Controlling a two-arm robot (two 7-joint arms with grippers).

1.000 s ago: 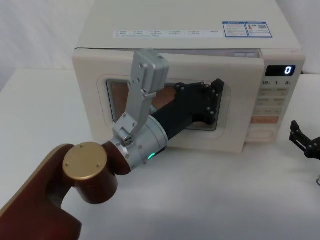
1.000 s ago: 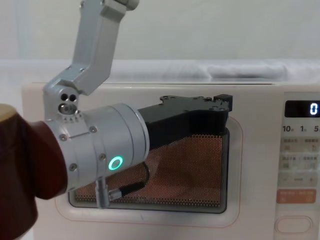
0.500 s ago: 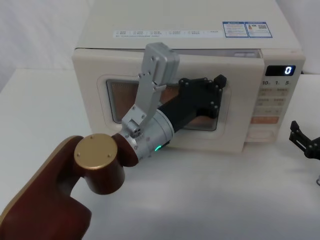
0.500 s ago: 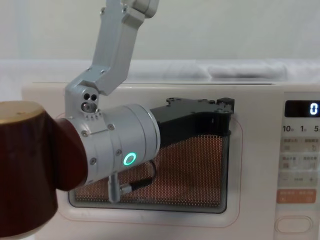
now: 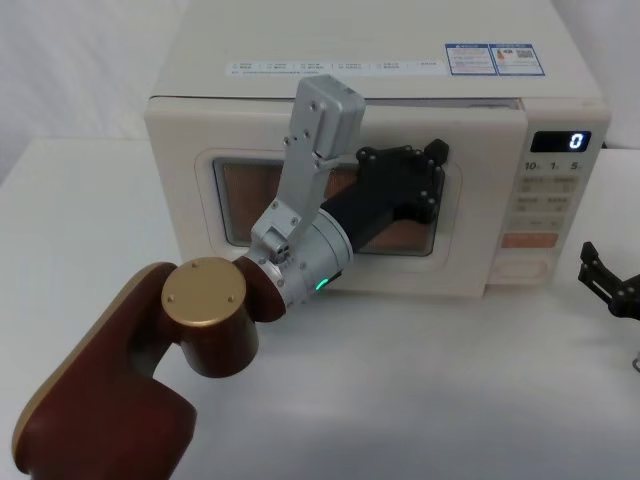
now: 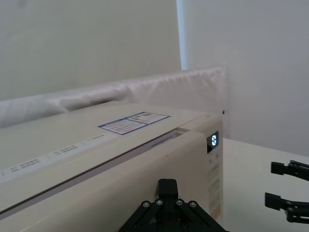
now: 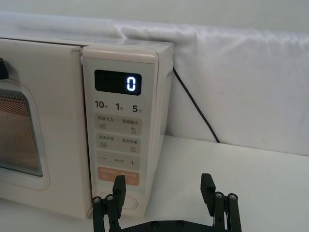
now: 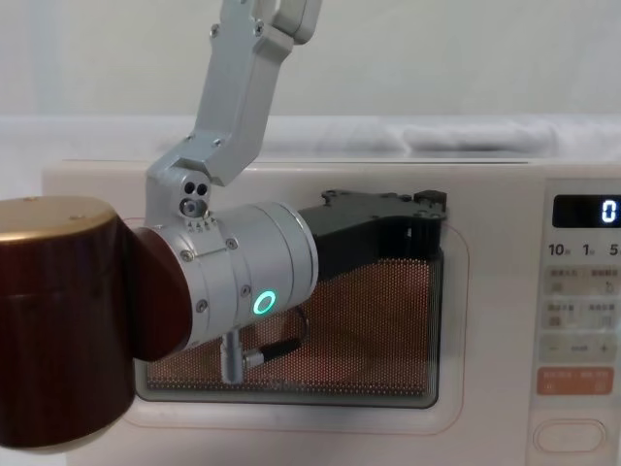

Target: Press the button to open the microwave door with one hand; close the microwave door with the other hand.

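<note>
Since the earlier frames, the left pincer [image 5: 420, 180] has been carried further toward the upper right of the head view, and the brown joint has risen behind it. The microwave door [image 5: 190, 250] is seen across the middle of the head view, its dark window largely covered by the black pincer body, which lies against the upper right part of the window. Along the top edge of the door a narrow dark gap is visible in the left wrist view [image 6: 159, 142], so the door is judged to be not fully latched, though very nearly shut. Whether the left pincer's fingers are apart or together cannot be told, since they are pressed flat toward the panel and seen from behind.

To the right of the door stands the control panel [image 7: 120, 145], its display [image 7: 118, 83] reading 0. The button [image 8: 572, 434] sits at the bottom of that panel, low at the right edge of the chest view, and nothing is touching it. The right pincer [image 7: 161, 191] is held with its fingers apart, low in the right wrist view and facing the lower corner of the panel; in the head view it sits at the right edge above the white surface [image 5: 450, 400].

The opening press is judged to be done already, and the closing push to be in its last stretch. What is left is the final seating of the door.
</note>
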